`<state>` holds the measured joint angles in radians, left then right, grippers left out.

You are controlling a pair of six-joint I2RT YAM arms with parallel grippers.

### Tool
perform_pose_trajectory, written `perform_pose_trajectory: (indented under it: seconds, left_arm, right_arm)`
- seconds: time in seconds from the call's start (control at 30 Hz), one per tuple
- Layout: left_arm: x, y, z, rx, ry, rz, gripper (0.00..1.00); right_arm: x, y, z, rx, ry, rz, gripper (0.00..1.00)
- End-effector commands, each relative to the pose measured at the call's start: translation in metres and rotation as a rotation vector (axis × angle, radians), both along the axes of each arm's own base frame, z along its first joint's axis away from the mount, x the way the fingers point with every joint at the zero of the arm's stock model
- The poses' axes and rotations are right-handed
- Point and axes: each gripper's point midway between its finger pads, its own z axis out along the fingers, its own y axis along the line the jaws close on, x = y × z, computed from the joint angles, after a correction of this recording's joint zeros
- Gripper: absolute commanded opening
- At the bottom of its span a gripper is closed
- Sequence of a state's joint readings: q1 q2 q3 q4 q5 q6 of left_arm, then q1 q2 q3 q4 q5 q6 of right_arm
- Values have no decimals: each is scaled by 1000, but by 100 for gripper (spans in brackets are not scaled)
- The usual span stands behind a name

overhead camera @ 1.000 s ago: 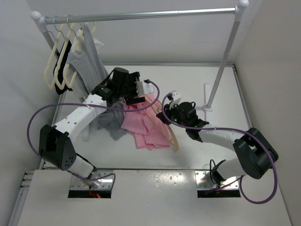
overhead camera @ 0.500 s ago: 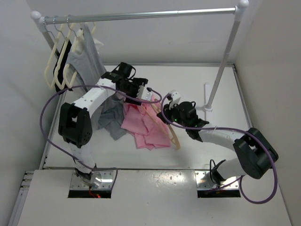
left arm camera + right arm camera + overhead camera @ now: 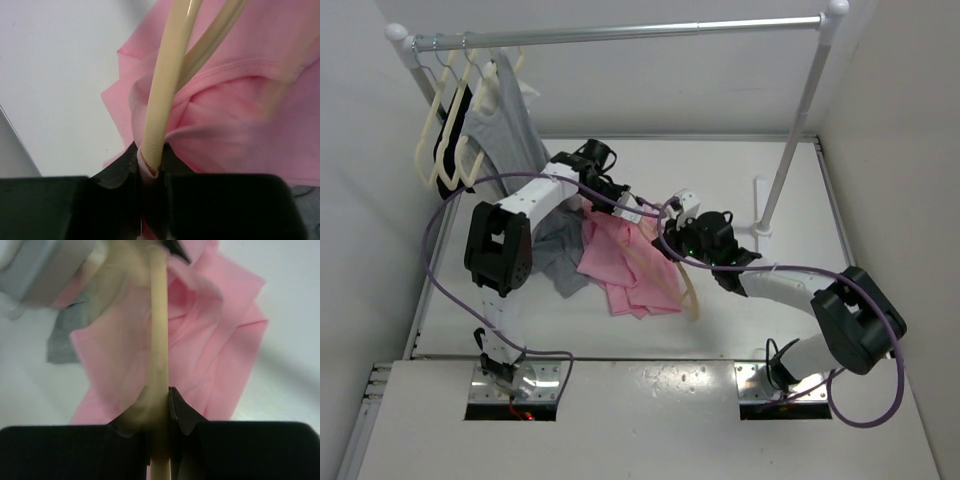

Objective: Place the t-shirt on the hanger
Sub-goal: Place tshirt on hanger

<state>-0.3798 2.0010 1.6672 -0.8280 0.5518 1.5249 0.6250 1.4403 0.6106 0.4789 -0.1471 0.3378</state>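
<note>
Where the scene is taken from above, the t-shirt is seen lying crumpled on the white tabletop between the two arms, with a grey garment bunched against its left edge. The hanger is laid slantwise over the t-shirt's right side, its lower end jutting out past the pink cloth. The left hand is lowered at the t-shirt's upper edge, and the right hand is set just beside it on the hanger; how the jaws stand cannot be told from this height. At the back left, a grey sleeveless garment and cream-white hangers are hung from the metal rail of a clothes rack. In the left wrist view, the hanger is shown as a tan bar running up from between the black fingers, with the t-shirt gathered round its lower end. The left hand is pressed in from both sides on that wrapped pink fabric, so that the cloth is pinched against the bar. Bare tabletop is seen to the left. In the right wrist view, the hanger is gripped by the right hand, the jaws being closed tightly on the bar. The t-shirt is spread beneath and to the right of the bar, and the grey garment is seen at the left, much blurred.
</note>
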Motion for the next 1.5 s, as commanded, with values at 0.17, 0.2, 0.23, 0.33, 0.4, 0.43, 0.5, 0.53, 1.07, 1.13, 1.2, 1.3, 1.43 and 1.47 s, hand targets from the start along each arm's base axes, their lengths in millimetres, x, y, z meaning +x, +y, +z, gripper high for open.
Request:
perform_pose_trajectory:
  seconds: [0.17, 0.2, 0.23, 0.33, 0.4, 0.43, 0.5, 0.53, 1.07, 1.13, 1.2, 1.3, 1.43, 1.47]
  left_arm:
    - [-36, -9, 28, -81, 99, -104, 3]
    - [-40, -8, 29, -71, 98, -132, 5]
    - [-45, -6, 30, -62, 110, -149, 5]
    - [-66, -3, 36, -62, 166, -194, 10]
    - [-75, -5, 41, -90, 205, -200, 18]
    - [-80, -10, 42, -95, 217, -214, 20]
    - [-82, -16, 45, -105, 225, -210, 24]
    - [-82, -16, 45, -105, 225, -210, 24]
    - [-89, -7, 16, 34, 256, -151, 25]
    - [-83, -12, 12, 10, 243, -134, 32]
    - [-82, -21, 11, -16, 270, -94, 38]
    - [-80, -27, 5, -14, 304, -59, 44]
    - [-85, -20, -5, 37, 371, -35, 46]
    - [-81, -18, -1, 34, 367, -27, 42]
  right_arm:
    - [30, 16, 40, 60, -113, -8, 0]
    - [32, 18, 39, 55, -106, -8, 0]
    - [34, 19, 41, 57, -109, -8, 0]
    - [35, 20, 38, 51, -100, -8, 0]
    - [38, 22, 39, 46, -108, -5, 0]
    - [40, 23, 43, 51, -115, -5, 0]
    - [40, 23, 43, 51, -115, -5, 0]
    - [40, 23, 43, 51, -115, -5, 0]
    - [43, 24, 60, 32, -185, 2, 0]
    - [44, 26, 64, 32, -199, 13, 0]
    - [44, 26, 64, 32, -199, 13, 0]
    - [43, 25, 66, 38, -207, 13, 0]
    - [42, 22, 67, 43, -219, 3, 0]
    - [42, 22, 67, 43, -219, 3, 0]
